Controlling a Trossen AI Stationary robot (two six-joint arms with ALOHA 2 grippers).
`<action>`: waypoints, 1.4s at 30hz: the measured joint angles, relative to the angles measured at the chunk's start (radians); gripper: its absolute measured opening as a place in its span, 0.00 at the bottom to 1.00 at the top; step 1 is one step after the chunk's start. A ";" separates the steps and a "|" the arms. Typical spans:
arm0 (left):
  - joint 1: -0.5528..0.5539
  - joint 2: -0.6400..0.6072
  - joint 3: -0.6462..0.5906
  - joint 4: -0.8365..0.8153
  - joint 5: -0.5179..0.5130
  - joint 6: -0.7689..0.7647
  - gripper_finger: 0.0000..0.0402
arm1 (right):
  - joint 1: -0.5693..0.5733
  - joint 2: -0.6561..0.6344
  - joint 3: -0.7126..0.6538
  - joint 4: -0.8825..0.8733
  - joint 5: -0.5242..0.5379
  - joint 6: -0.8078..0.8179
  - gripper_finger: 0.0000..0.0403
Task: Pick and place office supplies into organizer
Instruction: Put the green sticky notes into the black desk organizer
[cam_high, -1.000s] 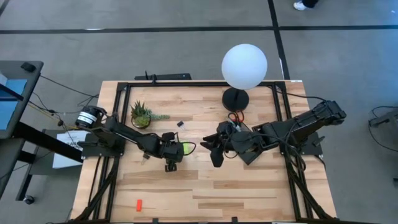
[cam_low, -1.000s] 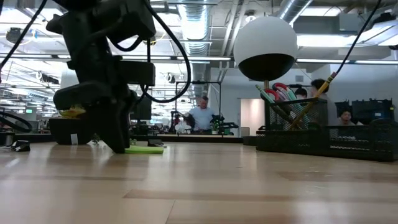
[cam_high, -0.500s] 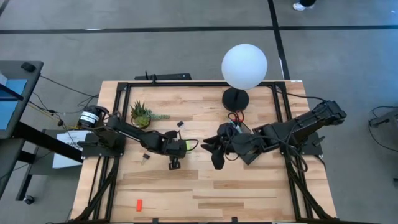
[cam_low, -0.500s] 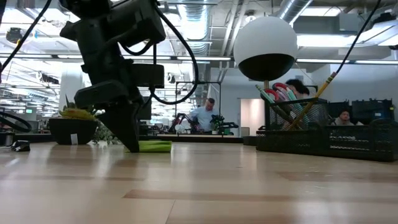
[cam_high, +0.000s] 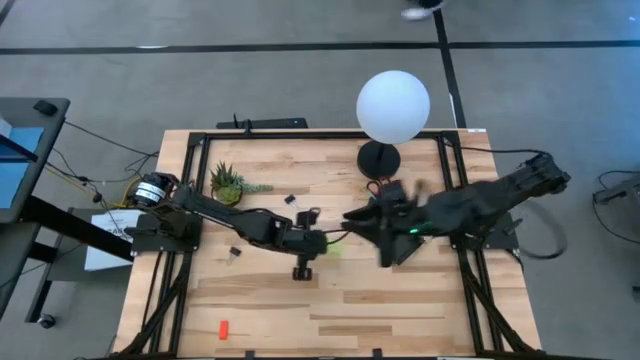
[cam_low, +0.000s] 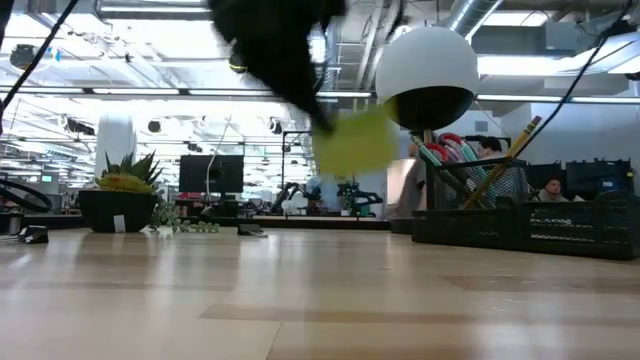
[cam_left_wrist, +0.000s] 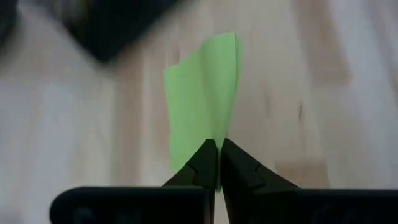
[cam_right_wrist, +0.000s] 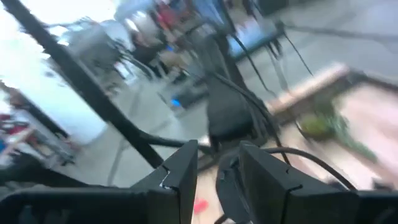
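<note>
Left wrist view shows the left gripper (cam_left_wrist: 216, 163) pinching the lime-green sticky-note pad (cam_left_wrist: 202, 106). Right gripper (cam_right_wrist: 217, 168) fingers stand apart, empty. Motion blur smears the moving pad.

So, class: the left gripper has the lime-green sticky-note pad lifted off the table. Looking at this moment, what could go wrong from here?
1. The left gripper pinches the sticky-note pad only at one edge, and its sheets fan out; it might slip or peel loose.
2. The right gripper sits close by, near the organizer; the arms could collide.
3. The organizer's cup already holds the scissors and a pencil, so the pad could snag on them.
</note>
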 joint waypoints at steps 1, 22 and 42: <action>-0.005 0.000 0.041 0.003 -0.013 0.060 0.00 | 0.014 -0.022 0.013 0.001 0.005 -0.025 0.28; 0.076 0.348 0.426 0.384 0.176 0.772 0.00 | 0.226 -0.239 0.029 -0.075 0.299 -0.310 0.28; 0.143 0.769 0.975 0.057 0.095 0.801 0.00 | 0.227 -0.263 0.029 -0.209 0.283 -0.249 0.28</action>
